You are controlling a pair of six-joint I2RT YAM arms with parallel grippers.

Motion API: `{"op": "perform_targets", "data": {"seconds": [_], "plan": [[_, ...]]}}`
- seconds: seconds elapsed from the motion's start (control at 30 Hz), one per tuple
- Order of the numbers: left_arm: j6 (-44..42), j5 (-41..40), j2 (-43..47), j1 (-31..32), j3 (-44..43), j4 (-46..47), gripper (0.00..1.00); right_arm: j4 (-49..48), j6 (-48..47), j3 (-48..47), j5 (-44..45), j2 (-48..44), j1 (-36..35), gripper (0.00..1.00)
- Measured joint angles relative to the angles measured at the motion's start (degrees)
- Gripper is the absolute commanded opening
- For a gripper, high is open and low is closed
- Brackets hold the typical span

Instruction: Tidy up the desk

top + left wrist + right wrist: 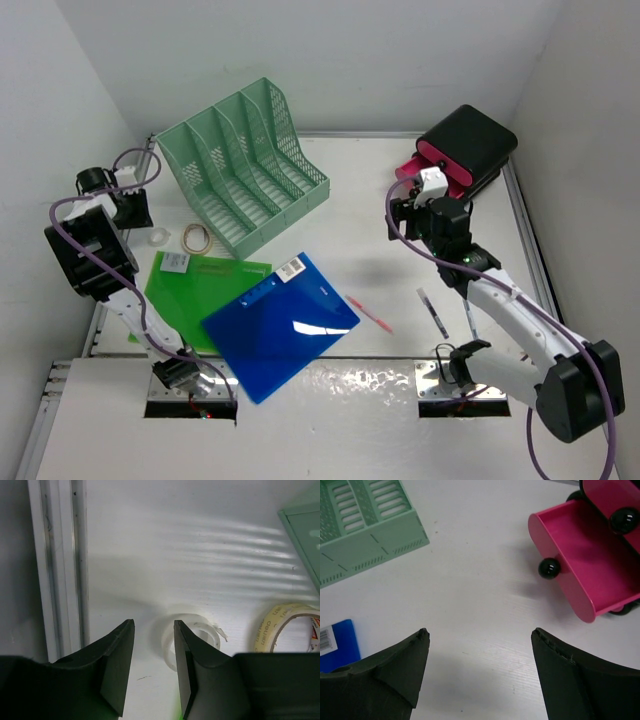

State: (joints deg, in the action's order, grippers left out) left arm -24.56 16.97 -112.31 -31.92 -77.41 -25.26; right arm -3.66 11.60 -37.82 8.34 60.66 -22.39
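Both angled down over desk: left gripper narrow at clear tape roll, grip unclear; right gripper spread, empty.

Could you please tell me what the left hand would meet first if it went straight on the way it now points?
Most likely the clear tape roll, whose near rim lies just ahead of the left hand, with the desk beneath it. Depth is hard to judge.
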Motion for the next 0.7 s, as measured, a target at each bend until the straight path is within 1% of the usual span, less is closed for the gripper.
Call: {"op": "perform_targets", "data": {"seconds": [0.13,0.27,0.37,0.47,0.5,0.57,0.7], "plan": [[0.02,0.83,0.09,0.02,0.74,0.04,0.35,1.4,-0.11,0.81,1.16,-0.37,0.0,0.8],[-0.22,0.61,0.15,0.07,1.92,-0.33,0.29,1.44,-0.35,1.07,1.55,-0.37,0.0,0.8],[-0.5,0.24,0.24,0.13,2.56,-0.31,0.27,1.25,-0.48,1.42,1.57,-0.37,0.0,0.8],[-0.57,0.13,0.24,0.5,2.86,-0.26,0.14,1.18,-0.68,1.77,1.6,-0.37,0.0,0.8],[-0.63,-0.22,0.17,0.74,2.86,-0.24,0.06,1.18,-0.7,1.84,1.62,-0.37,0.0,0.8],[-0.59,-0.79,-0.22,0.96,2.84,-0.13,0.0,1.18,-0.7,1.95,1.64,-0.37,0.0,0.81],[-0.66,-1.42,-0.22,1.11,2.84,0.2,0.0,0.9,-0.92,2.73,1.62,-0.39,0.0,0.81]]}}
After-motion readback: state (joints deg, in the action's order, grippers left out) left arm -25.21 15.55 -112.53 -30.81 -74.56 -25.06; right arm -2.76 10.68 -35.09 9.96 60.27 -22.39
